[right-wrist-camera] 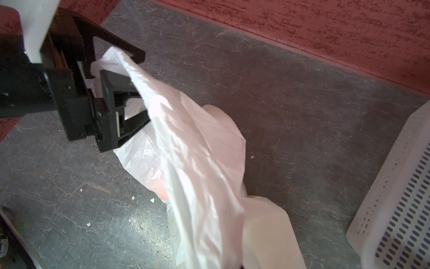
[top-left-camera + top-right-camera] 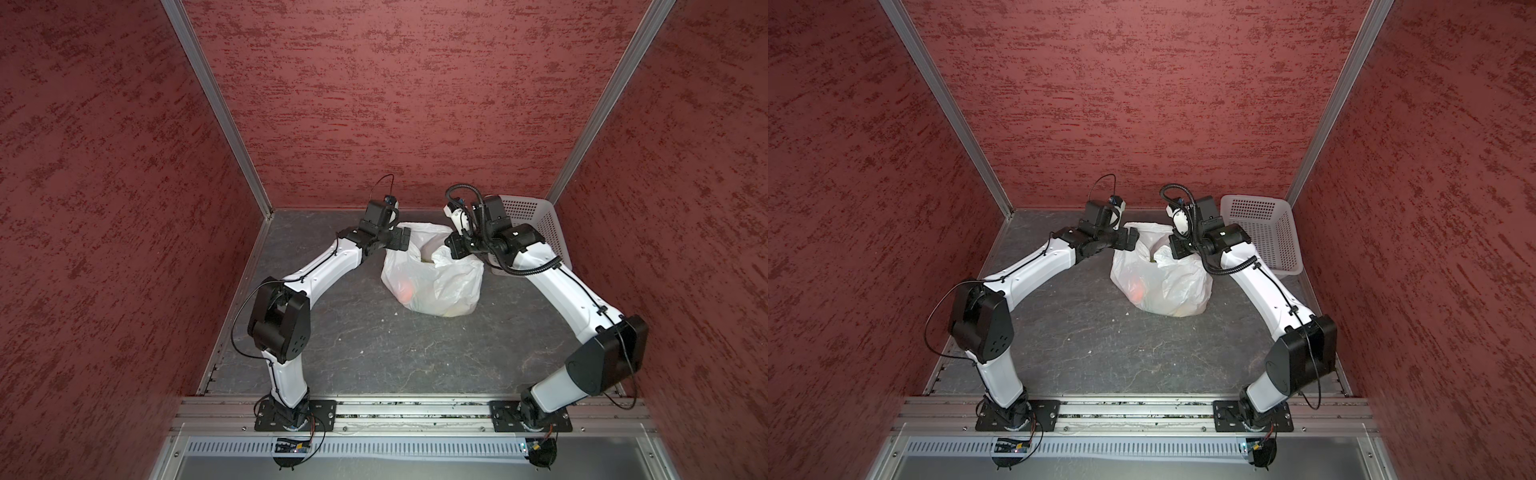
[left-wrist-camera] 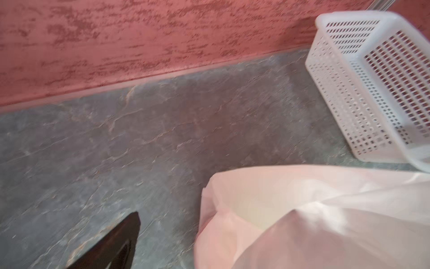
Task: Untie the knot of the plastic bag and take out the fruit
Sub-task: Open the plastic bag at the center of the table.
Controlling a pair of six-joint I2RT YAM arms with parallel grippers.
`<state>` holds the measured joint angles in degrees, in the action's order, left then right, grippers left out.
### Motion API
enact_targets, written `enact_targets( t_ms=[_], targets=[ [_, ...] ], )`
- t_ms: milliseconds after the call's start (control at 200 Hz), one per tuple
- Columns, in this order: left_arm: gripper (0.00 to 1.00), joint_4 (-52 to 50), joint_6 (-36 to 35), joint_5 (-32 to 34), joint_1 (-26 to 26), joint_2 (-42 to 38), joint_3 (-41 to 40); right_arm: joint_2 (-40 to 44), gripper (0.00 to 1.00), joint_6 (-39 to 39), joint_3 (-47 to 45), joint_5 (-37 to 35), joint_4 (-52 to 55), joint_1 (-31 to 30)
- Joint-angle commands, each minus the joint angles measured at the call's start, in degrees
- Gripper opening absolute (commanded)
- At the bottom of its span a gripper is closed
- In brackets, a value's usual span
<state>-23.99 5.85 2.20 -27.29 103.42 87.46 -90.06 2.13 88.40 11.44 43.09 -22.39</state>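
The plastic bag [image 2: 432,286] is stood on the table [image 2: 353,345], fruit [image 2: 406,293] seen inside. Its rim is pinched in the closed right gripper [image 2: 452,250]; the left gripper [image 1: 139,88] is spread wide at the opposite rim.

Dark grey, stone-patterned tabletop [image 2: 374,357] with pale veins

A crinkled white plastic bag [image 2: 432,286] sits on it toward the back, around the middle, with orange-red showing faintly through its side. A white perforated basket [image 2: 1262,232] stands in the far right corner, near the bag but not touching it. A few small white flecks [image 1: 152,199] lie scattered on the bare surface in front of the bag.
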Motion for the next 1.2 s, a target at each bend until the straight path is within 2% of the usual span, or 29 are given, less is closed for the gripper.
enact_targets(
  t_ms=[0, 155, 326, 476, 601, 631, 646, 661, 706, 751, 761, 922, 1002, 1192],
  targets=[
    [0.95, -6.73, 0.39, 1.18, 4.71, -3.15, -1.96, -0.17, 0.00, -0.60, 0.96, -2.80, -0.23, 1.16],
    [0.75, -8.72, -0.51, -5.16, 9.34, -6.32, -4.46, -0.62, 0.00, -0.48, 1.27, -1.76, -1.54, 1.26],
    [0.48, -9.26, -3.23, -13.92, 8.48, -9.01, -4.34, -2.09, 0.00, -0.15, 2.37, -1.12, -1.16, 1.30],
    [0.15, -11.33, -5.13, -13.86, 5.30, -9.63, -3.35, -2.09, 0.00, -0.10, 1.97, -0.91, -2.09, 1.30],
    [0.05, -11.19, -4.38, -13.97, 4.62, -10.68, -4.35, -2.27, 0.00, 0.16, 1.37, -1.07, -3.14, 1.31],
    [0.07, -11.34, -4.17, -13.32, 4.61, -11.09, -4.53, -2.25, 0.00, 0.24, 1.41, -0.91, -3.26, 1.32],
    [0.12, -11.46, -4.03, -12.95, 4.61, -11.29, -4.55, -2.18, 0.00, 0.25, 1.41, -0.90, -3.27, 1.30],
    [0.23, -11.68, -3.87, -12.51, 4.66, -11.46, -4.55, -2.14, 0.00, 0.24, 1.46, -0.77, -3.28, 1.34],
    [0.66, -12.19, -3.20, -10.94, 4.70, -12.63, -4.58, -2.02, 0.00, 0.24, 1.56, -0.27, -3.28, 1.30],
    [0.95, -11.83, -3.06, -9.99, 4.47, -14.26, -5.01, -1.76, 0.00, 0.06, 1.65, 0.21, -3.11, 1.31],
    [0.99, -11.57, -3.13, -9.84, 4.36, -14.70, -5.15, -1.67, 0.00, 0.02, 1.72, 0.28, -3.10, 1.30],
    [0.99, -7.75, -7.97, -2.25, -2.09, -19.07, -5.92, -0.72, 0.00, -1.14, 2.12, 2.71, -2.24, 1.23],
    [1.00, -7.46, -8.93, -0.14, -4.34, -17.79, -3.98, -0.15, 0.00, -1.84, 2.59, 3.40, -2.00, 1.22],
    [0.99, -3.18, -10.08, 3.23, -5.75, -12.23, -0.98, 0.95, 0.00, -2.27, 2.76, 4.55, -1.17, 0.98]
  ],
)
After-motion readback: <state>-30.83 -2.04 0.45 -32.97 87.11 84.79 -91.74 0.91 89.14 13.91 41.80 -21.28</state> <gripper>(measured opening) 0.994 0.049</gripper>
